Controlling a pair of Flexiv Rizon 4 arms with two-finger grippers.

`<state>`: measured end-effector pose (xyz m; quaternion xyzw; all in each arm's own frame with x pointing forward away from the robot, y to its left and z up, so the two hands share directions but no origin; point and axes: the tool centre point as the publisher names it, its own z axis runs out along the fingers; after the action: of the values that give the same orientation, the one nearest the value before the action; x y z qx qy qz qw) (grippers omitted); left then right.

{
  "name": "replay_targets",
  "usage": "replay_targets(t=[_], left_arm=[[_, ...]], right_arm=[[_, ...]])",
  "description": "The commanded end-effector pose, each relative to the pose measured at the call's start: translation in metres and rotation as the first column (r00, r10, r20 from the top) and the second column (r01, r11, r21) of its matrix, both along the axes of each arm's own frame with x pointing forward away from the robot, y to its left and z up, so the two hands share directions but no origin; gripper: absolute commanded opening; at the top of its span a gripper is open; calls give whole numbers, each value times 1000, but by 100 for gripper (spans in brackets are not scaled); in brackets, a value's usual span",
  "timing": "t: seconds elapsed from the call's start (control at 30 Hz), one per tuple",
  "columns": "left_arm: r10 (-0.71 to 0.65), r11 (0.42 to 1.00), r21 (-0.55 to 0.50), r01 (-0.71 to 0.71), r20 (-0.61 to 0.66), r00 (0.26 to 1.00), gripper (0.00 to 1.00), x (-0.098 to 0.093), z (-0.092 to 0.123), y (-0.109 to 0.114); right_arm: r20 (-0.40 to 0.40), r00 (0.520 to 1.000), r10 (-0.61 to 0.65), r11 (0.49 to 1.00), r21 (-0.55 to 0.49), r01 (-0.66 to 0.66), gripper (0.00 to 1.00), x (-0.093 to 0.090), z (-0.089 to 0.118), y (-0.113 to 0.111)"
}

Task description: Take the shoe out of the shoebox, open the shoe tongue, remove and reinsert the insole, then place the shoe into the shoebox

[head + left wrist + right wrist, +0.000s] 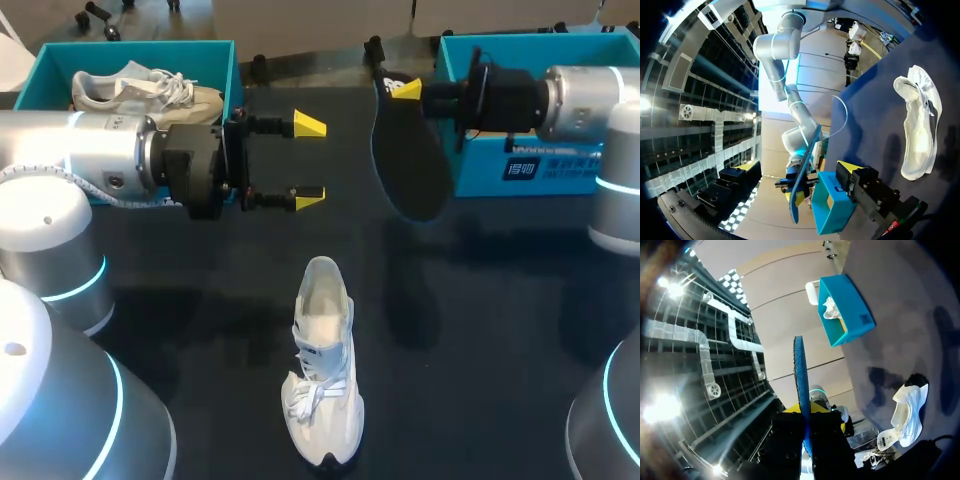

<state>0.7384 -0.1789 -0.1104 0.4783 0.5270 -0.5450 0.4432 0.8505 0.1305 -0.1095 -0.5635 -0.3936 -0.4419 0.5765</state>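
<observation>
A white shoe [322, 370] lies on the dark table near the front middle, laces toward me; it also shows as the shoe [920, 125] and the shoe [907, 410] in the wrist views. My right gripper [405, 90] is shut on the heel end of a dark insole [410, 150], which hangs above the table in front of the right teal shoebox [540, 160]. Seen edge-on, the insole [801, 380] stands between the right gripper's [806, 412] yellow tips. My left gripper [310, 160] is open and empty, left of the insole and beyond the shoe. Both its yellow fingertips show in the left wrist view.
A second teal box [50, 70] at the back left holds another pale shoe [145, 88]. The left arm's body lies along the table's left side, and the right arm comes in over the right box.
</observation>
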Motion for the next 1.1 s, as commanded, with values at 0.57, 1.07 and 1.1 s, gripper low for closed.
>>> replay_targets(t=[0.57, 1.07, 1.1], left_arm=[[46, 999, -15, -44, 110, 993, 100, 27, -10, -57], [66, 998, -2, -67, 132, 989, 83, 50, -8, -76], [65, 998, -1, -66, 132, 989, 80, 50, -8, -76]], right_arm=[[0, 1000, 4, 1000, -1, -4, 0, 2, 0, 1], [0, 1000, 4, 1000, -1, -4, 0, 2, 0, 1], [0, 1000, 4, 1000, -1, -4, 0, 2, 0, 1]])
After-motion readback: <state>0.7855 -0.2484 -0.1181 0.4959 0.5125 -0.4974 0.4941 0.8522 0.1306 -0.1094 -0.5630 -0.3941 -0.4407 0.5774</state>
